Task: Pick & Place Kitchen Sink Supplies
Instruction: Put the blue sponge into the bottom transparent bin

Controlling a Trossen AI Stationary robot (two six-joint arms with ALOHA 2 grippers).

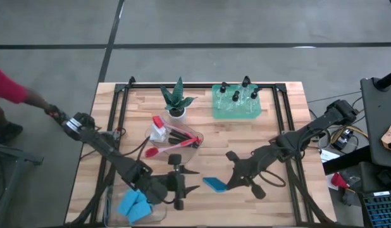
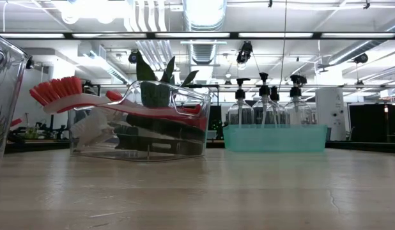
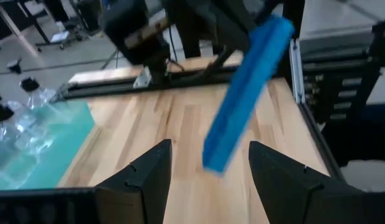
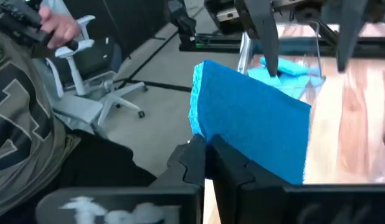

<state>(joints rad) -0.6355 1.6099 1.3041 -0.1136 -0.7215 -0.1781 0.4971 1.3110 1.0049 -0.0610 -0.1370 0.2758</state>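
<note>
Blue sponge [image 4: 255, 127] in right gripper [image 1: 232, 183] (fingertips hidden)

I am working in a lab-like workshop: exposed ceiling ducts [image 2: 204, 13], concrete floor [image 1: 183, 22], an office chair [image 4: 96, 93], equipment racks behind.

Four small clear bottles with black tops [image 1: 236, 95] stand in one translucent green tray [image 1: 236, 111], upper centre-right of the high view. One flat blue rectangular sponge [image 1: 214, 185] is held in my right gripper, lower centre; more blue sponges [image 1: 135, 204], their number unclear, lie lower left. One green spiky plant [image 1: 177, 96] stands upper centre.
</note>
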